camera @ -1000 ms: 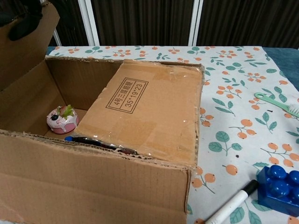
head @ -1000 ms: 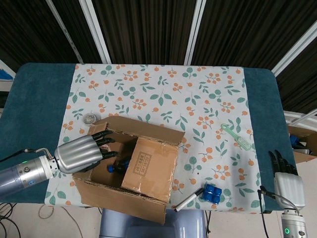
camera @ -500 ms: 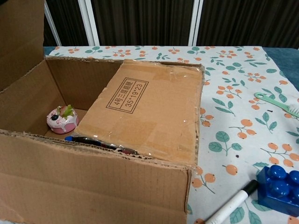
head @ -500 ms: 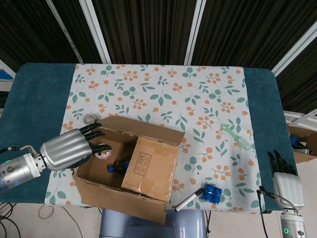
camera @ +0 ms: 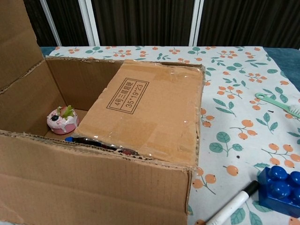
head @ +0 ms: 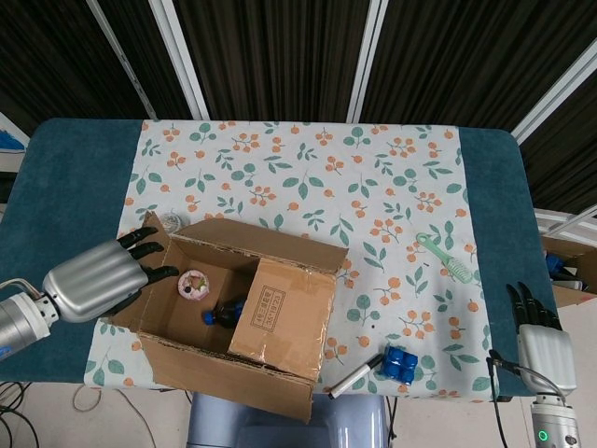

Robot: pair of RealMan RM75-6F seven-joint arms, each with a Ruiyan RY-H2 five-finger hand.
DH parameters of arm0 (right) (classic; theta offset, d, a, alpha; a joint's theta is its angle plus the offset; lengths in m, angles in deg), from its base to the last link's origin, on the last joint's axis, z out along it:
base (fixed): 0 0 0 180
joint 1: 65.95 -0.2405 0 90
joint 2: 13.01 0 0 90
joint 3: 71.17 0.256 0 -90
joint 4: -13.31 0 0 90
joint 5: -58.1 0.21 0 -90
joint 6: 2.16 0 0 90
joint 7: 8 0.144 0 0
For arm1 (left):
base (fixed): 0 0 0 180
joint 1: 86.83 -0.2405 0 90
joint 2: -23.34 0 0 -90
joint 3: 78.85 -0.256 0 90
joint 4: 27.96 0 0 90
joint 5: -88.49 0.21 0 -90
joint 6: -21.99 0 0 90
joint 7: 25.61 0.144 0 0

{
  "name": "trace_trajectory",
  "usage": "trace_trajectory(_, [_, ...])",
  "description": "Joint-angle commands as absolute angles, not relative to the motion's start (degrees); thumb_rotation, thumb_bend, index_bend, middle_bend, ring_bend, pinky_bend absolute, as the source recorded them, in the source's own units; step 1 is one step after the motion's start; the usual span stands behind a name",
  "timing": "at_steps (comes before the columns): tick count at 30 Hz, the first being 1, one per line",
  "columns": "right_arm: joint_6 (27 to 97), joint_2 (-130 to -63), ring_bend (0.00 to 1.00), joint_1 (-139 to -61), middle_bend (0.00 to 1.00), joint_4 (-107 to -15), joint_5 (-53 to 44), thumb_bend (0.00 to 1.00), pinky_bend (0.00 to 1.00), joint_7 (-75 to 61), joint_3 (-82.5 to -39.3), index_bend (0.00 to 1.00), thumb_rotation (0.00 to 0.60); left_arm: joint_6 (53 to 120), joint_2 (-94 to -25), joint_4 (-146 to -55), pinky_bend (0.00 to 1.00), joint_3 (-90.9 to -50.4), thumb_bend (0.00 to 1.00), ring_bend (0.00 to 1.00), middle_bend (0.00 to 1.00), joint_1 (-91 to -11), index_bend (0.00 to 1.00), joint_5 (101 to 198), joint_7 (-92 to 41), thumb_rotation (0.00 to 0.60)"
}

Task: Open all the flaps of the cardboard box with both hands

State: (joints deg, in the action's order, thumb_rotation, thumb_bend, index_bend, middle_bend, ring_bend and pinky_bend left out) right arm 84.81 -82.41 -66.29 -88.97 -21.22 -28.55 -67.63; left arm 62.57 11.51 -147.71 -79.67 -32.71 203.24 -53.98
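Note:
The cardboard box (head: pixel 191 364) (camera: pixel 84 183) stands at the table's front edge. Its right flap (head: pixel 283 308) (camera: pixel 150 110) lies folded down into the box, label side up. The left flap (head: pixel 140 299) (camera: pixel 16 42) is pushed outward, and my left hand (head: pixel 98 278) lies against its outer side with fingers spread over the flap's edge. The far flap (head: pixel 270 238) is folded outward. Inside lie a pink cupcake toy (head: pixel 193 285) (camera: pixel 62 120) and a dark blue object (head: pixel 224 311). My right hand (head: pixel 539 341) hangs off the table's right front corner, fingers straight, holding nothing.
On the floral cloth (head: pixel 308 177) right of the box lie a white marker (head: pixel 354 376) (camera: pixel 232 203), a blue toy brick (head: pixel 402 363) (camera: pixel 281 190) and a green brush (head: pixel 446 257) (camera: pixel 279 104). A small round metal item (head: pixel 170 221) sits behind the left flap.
My left hand has moved left and out of the box, carrying the left flap outward. The cupcake toy has come into view. The right hand has stayed put.

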Motion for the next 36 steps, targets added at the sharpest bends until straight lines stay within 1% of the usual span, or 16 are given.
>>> trace_trajectory(1, [84.9,-82.2,0.17,-66.3,0.07,-89.1,-21.2,0.18,0.23,-28.3,-67.6,0.00,0.600,61.0,13.4,-148.9,0.06,-78.8,0.61,0.14,0.59,-34.1,0.21,202.7,-53.6,0.600])
trace_trajectory(6, [85.1,-81.7,0.17,-66.1,0.08,-89.4,-21.2,0.18,0.23,-27.3,-67.5,0.00,0.600,58.5,17.5,-151.3,0.06,-77.9,0.61,0.15,0.60,-37.0,0.21,202.3,-52.5,0.600])
trace_trajectory(10, [85.0,-81.5,0.17,-66.0,0.07,-89.5,-21.4,0.18,0.23,-26.8,-67.6,0.00,0.600,55.6,19.3,-152.3,0.05,-76.8,0.61,0.15,0.60,-39.5,0.21,201.1,-49.4,0.600])
trace_trajectory(16, [85.2,-81.0,0.17,-65.9,0.08,-89.8,-21.7,0.18,0.23,-26.1,-67.6,0.00,0.600,52.0,19.6,-153.4,0.05,-75.4,0.61,0.15,0.60,-43.3,0.21,198.3,-43.7,0.600])
trace_trajectory(22, [84.9,-80.9,0.17,-65.9,0.08,-89.8,-21.6,0.18,0.23,-25.8,-67.7,0.00,0.600,48.4,19.3,-154.0,0.05,-73.5,0.61,0.15,0.60,-46.2,0.21,192.7,-38.0,0.600])
trace_trajectory(25, [84.9,-80.8,0.17,-65.9,0.08,-89.8,-21.5,0.18,0.23,-25.7,-67.7,0.00,0.600,47.4,18.7,-154.5,0.05,-72.4,0.61,0.15,0.59,-47.3,0.22,190.5,-35.0,0.600])
trace_trajectory(27, [85.0,-80.8,0.17,-65.9,0.08,-89.8,-21.5,0.18,0.23,-25.8,-67.7,0.00,0.600,50.3,17.6,-154.2,0.05,-72.1,0.61,0.15,0.57,-48.5,0.22,189.5,-32.5,0.600])
trace_trajectory(28, [85.0,-80.8,0.17,-65.9,0.08,-89.7,-21.5,0.18,0.23,-25.7,-67.6,0.00,0.600,53.4,16.8,-153.8,0.05,-72.2,0.61,0.15,0.56,-49.6,0.22,189.0,-31.1,0.600])
trace_trajectory(32, [85.1,-80.8,0.17,-65.9,0.07,-89.4,-21.4,0.18,0.23,-25.6,-67.5,0.00,0.600,70.3,10.6,-151.5,0.03,-73.4,0.61,0.14,0.51,-55.6,0.25,188.4,-28.7,0.600])
trace_trajectory(35, [84.8,-80.8,0.17,-65.9,0.07,-89.3,-21.1,0.18,0.23,-25.6,-67.5,0.00,0.600,81.1,4.4,-148.5,0.01,-74.2,0.61,0.12,0.47,-59.6,0.25,189.4,-32.1,0.600])
trace_trajectory(36, [84.8,-80.8,0.17,-65.9,0.07,-89.2,-21.1,0.18,0.23,-25.6,-67.5,0.00,0.600,83.7,2.7,-147.5,0.01,-74.5,0.60,0.12,0.46,-60.6,0.25,189.7,-33.4,0.600])
